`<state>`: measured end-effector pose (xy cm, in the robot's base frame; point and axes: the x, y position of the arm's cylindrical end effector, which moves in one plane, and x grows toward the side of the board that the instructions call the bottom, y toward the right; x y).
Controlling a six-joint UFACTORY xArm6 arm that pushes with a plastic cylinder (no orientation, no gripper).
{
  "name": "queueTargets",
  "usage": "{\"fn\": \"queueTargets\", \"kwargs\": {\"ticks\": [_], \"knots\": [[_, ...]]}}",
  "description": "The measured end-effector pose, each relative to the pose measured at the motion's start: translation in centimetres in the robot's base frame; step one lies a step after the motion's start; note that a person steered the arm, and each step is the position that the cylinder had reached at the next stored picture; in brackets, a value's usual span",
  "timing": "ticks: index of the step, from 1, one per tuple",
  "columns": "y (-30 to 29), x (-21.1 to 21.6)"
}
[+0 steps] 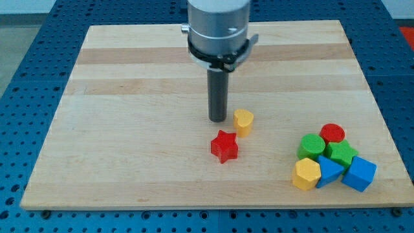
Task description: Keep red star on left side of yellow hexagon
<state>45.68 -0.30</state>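
A straight dark rod stands on the wooden bench (pixel 129 97), my tip (pixel 218 120) resting just at 9 o'clock of a small yellow block (pixel 243 121), the yellow heart, with no gripper on the arm to be apart or together. The red star (pixel 224 146) lies close at 7 o'clock of that yellow block and at 5 o'clock of my tip. Well apart at 4 o'clock sits a tight cluster: red cylinder (pixel 333 133), two green blocks (pixel 311 145) (pixel 341 153), a larger yellow hexagon (pixel 306 173), blue triangle (pixel 328 171) and blue cube (pixel 359 174)
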Motion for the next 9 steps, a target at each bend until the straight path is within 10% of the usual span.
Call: {"fn": "queueTargets", "kwargs": {"ticks": [5,9], "knots": [[5.5,7.9],[-2.4,4.2]]}}
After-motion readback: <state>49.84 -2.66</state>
